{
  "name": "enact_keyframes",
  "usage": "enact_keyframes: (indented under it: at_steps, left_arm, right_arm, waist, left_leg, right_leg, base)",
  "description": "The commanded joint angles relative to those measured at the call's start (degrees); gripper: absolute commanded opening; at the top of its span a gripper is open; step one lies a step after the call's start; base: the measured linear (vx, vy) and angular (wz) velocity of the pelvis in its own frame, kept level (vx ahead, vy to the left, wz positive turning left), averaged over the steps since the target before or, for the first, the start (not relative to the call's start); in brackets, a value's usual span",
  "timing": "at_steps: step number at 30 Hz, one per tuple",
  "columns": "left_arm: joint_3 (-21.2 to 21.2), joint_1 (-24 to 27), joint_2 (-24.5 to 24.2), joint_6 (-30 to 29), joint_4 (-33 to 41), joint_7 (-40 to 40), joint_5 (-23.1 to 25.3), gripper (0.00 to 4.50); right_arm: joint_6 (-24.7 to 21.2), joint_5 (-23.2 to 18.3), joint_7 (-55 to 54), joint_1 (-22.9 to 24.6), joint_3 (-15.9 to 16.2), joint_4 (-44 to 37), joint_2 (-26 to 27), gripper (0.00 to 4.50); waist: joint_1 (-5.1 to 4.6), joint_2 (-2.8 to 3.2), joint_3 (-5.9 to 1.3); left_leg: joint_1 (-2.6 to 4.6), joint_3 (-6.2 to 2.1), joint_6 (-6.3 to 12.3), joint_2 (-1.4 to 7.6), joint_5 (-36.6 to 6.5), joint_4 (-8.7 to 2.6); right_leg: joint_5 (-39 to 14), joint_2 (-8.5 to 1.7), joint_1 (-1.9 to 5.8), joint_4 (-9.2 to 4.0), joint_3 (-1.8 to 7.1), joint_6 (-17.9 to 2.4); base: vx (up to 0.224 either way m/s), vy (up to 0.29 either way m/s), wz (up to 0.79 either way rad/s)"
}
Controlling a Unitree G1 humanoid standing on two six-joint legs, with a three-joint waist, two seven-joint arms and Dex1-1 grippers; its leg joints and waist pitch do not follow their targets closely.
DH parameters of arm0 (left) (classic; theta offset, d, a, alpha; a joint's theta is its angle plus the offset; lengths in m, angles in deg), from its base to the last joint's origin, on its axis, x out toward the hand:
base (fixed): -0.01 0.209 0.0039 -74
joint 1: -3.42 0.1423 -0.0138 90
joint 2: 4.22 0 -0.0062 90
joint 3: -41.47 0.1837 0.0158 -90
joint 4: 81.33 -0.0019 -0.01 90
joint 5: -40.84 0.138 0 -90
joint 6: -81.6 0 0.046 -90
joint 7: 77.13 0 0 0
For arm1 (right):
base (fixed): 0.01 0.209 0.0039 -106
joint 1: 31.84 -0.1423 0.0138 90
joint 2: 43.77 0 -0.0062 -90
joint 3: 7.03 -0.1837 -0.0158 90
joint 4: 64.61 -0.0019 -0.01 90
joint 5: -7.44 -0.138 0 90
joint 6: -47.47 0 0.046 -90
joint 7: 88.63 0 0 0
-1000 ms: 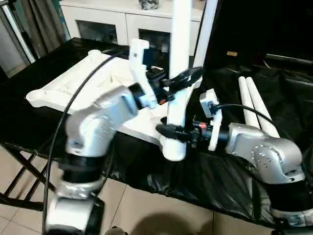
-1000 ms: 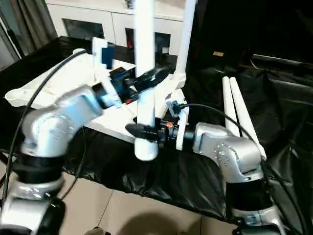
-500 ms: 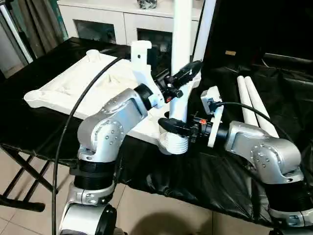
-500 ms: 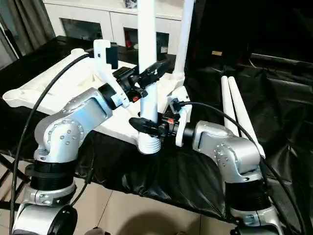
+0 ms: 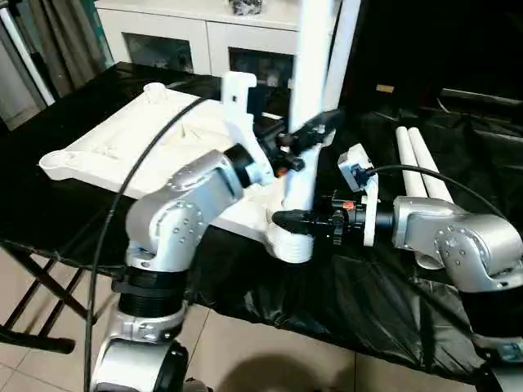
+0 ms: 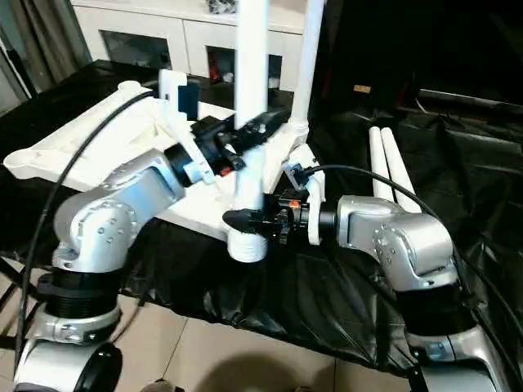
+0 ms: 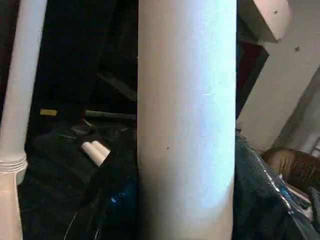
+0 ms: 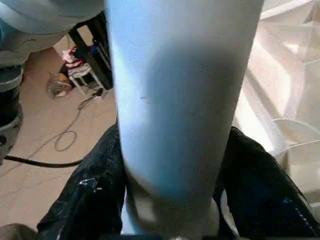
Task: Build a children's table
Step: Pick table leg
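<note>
You are seeing the left gripper (image 5: 309, 133) pinching the upright white leg (image 5: 306, 98) partway up its shaft, one black finger (image 5: 315, 126) crossing in front of the tube; the right gripper (image 5: 296, 219) is reaching in lower down, just above the leg's flared, ribbed end (image 5: 288, 243), its fingers lying across the tube, though you cannot tell whether they are clamping it; that end is sitting at the near corner of the white table top (image 5: 139, 135), which is lying ribbed side up on the black-draped table (image 5: 343, 294); a second leg (image 6: 306, 65) is standing at the corner behind; two more legs (image 5: 417, 163) are lying side by side on the drape, well apart to the right; a white cabinet (image 5: 188, 37) is standing beyond.
</note>
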Motion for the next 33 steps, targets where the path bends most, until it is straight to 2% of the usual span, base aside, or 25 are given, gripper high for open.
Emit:
enact_keyframes:
  at_steps: [1,12,14,19,30,31,33]
  left_arm:
    - [0.76,-0.1,-0.1,0.35,1.86,-1.08,-1.16,1.83]
    - [1.36,0.02,-0.31,-0.63,2.67,-2.94,-2.07,1.83]
    - [1.54,0.0,-0.48,-0.6,2.74,-3.11,-2.23,1.83]
    - [1.59,0.01,-0.64,-0.58,2.73,-3.41,-2.46,1.83]
    - [1.82,-0.12,-1.18,0.23,2.24,-3.21,-1.32,1.83]
    - [0.96,-0.67,-0.58,0.44,1.06,-1.57,-1.0,2.18]
    - [-0.03,-1.03,-0.18,1.44,1.34,-2.77,-2.44,2.53]
  right_arm:
    - [-0.7,-1.14,-0.02,-1.15,-0.96,0.99,0.37,2.75]
    - [-2.45,-2.44,0.85,-1.61,-0.86,1.89,0.89,2.75]
    - [-2.42,-2.56,0.95,-1.59,-0.7,1.97,0.79,2.45]
    - [-2.58,-2.56,1.15,-1.58,-0.73,2.05,0.81,2.09]
    - [-2.12,-2.49,0.78,-1.14,-1.03,1.49,0.99,2.05]
    - [-1.82,-2.34,0.42,-0.96,-1.38,1.51,1.03,2.05]
    - [-0.94,-2.15,-0.54,-0.46,-2.18,1.12,1.43,2.04]
  waist:
    - [0.1,-1.1,-3.92]
    - [0.17,-0.99,-4.0]
    - [0.17,-0.93,-3.97]
    - [0.15,-0.9,-3.97]
    - [0.15,-0.71,-4.02]
    - [0.14,-0.61,-3.99]
    - [0.11,-0.55,-4.0]
  left_leg:
    - [0.06,2.7,0.44,-3.02,-11.15,-3.49]
    - [0.13,2.66,0.27,-2.96,-10.67,-3.48]
    - [0.13,2.67,0.24,-2.98,-10.82,-3.51]
    - [0.16,2.64,0.07,-2.96,-11.21,-3.52]
    - [0.18,2.59,-0.05,-2.96,-10.89,-3.52]
    - [0.22,2.61,-0.04,-2.96,-11.02,-3.51]
    - [0.17,2.59,-0.11,-3.02,-11.0,-3.5]
  right_leg:
    - [-15.02,1.97,3.69,-3.78,-1.08,-9.3]
    - [-13.75,1.97,3.75,-3.6,-1.06,-9.67]
    - [-14.06,1.98,3.74,-3.64,-1.08,-9.63]
    - [-14.5,1.98,3.71,-3.67,-1.08,-9.37]
    - [-13.73,2.0,3.74,-3.55,-1.08,-9.55]
    - [-13.58,2.03,3.72,-3.56,-1.08,-9.63]
    - [-13.49,2.04,3.78,-3.6,-1.09,-9.7]
  base:
    - [0.0,0.0,0.0]
    - [0.0,0.0,0.0]
    - [0.0,0.0,0.0]
    - [0.0,0.0,0.0]
    - [0.0,0.0,0.0]
    - [0.0,0.0,0.0]
    - [0.0,0.0,0.0]
